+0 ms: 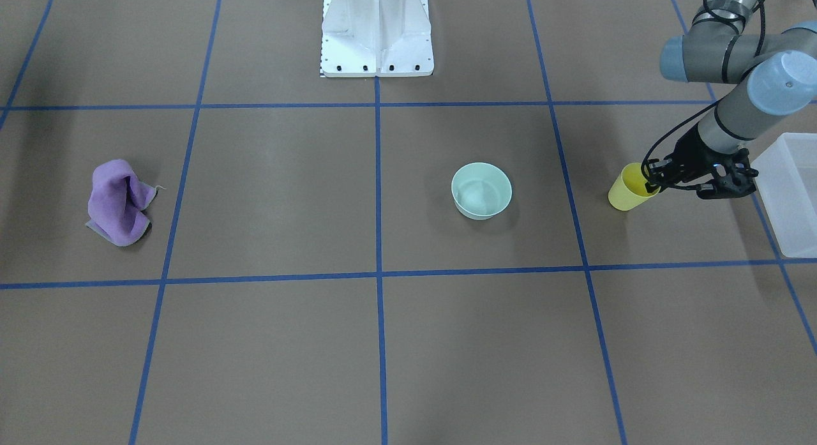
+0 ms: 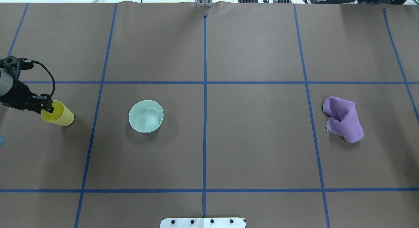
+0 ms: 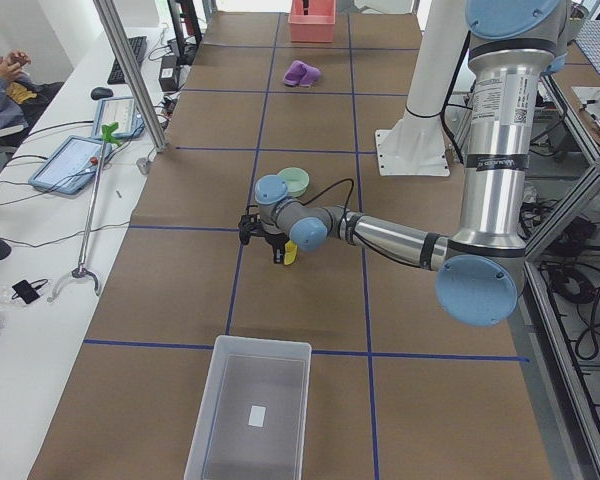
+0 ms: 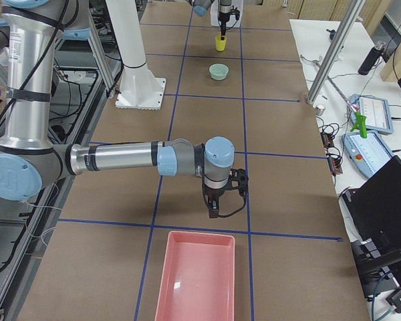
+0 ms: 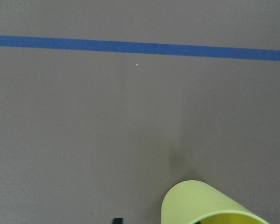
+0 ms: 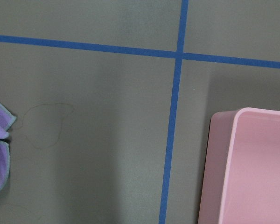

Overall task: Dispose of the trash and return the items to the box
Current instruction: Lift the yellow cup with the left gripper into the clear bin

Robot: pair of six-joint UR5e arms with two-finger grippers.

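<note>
Left tool [image 1: 652,182] pinches yellow cup [image 1: 622,195] by the rim, near box [image 1: 791,196]. Bowl [image 1: 482,191] on table [image 1: 287,196]. Right tool [image 4: 217,208]: can't tell spread or pressed.

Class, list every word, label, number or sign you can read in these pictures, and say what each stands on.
Nothing reads clearly.
Print on the left arm's upright silver tube: too small to read.
White sticker inside the box: blurred, unreadable.
Bowl, yellow cup, purple cloth: no markings visible.
</note>
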